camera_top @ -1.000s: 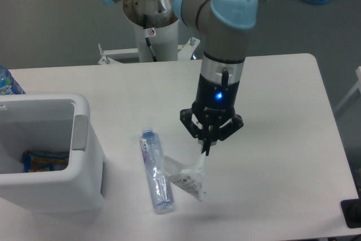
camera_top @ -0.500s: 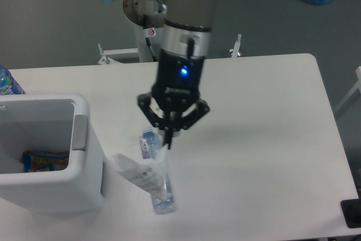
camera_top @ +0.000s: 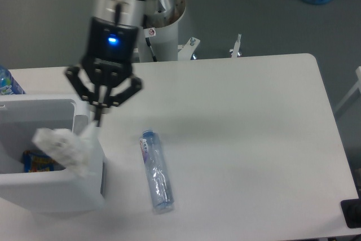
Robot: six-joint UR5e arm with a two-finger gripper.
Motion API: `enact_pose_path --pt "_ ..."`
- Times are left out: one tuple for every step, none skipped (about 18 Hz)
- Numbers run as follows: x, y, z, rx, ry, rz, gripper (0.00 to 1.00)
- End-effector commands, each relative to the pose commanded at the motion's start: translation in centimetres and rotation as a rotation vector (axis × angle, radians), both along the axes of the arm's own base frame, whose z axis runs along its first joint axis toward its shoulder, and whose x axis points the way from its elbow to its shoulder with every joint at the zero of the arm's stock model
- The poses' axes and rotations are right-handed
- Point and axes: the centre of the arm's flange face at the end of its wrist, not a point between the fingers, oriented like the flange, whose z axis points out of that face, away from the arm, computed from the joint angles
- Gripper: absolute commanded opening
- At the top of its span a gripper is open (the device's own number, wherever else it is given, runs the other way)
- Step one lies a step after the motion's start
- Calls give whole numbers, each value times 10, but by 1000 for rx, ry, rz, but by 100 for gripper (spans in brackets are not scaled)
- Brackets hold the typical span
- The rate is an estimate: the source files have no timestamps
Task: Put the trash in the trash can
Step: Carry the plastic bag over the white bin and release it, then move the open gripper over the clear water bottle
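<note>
We see the wad hanging below the gripper, its top corner pinched between fingers closed narrow on it, the bulk dangling down-left over the right rim of the bin. The bottle lies flat on the table, well right of the bin, cap toward the arm. Inside the bin we spot a colourful wrapper.
</note>
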Motion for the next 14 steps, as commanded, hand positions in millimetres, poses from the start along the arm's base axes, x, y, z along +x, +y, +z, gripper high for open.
enact_pose_path --pt "9 4 -3 -6 -5 -18 0" --pt "22 7 -8 -14 -9 -40 0" --pt "30 8 -14 -23 -15 -52 0" --pt "33 7 -20 -33 -20 -57 0" --pt "38 7 -24 -39 -23 -66 5" --pt "41 8 -27 -43 -23 -74 19" --pt "42 9 -28 -45 -22 -79 40" --pt "42 9 -26 -41 -16 -84 67" --pt "42 8 -26 -40 -14 -83 84" --pt "42 7 -24 -38 -12 -79 88" --pt "42 7 -24 -38 -11 -81 92" --pt "41 8 -25 -40 -12 -79 95" --pt "39 8 -27 -44 -15 -74 98" --pt "34 7 -28 -47 -16 -66 99"
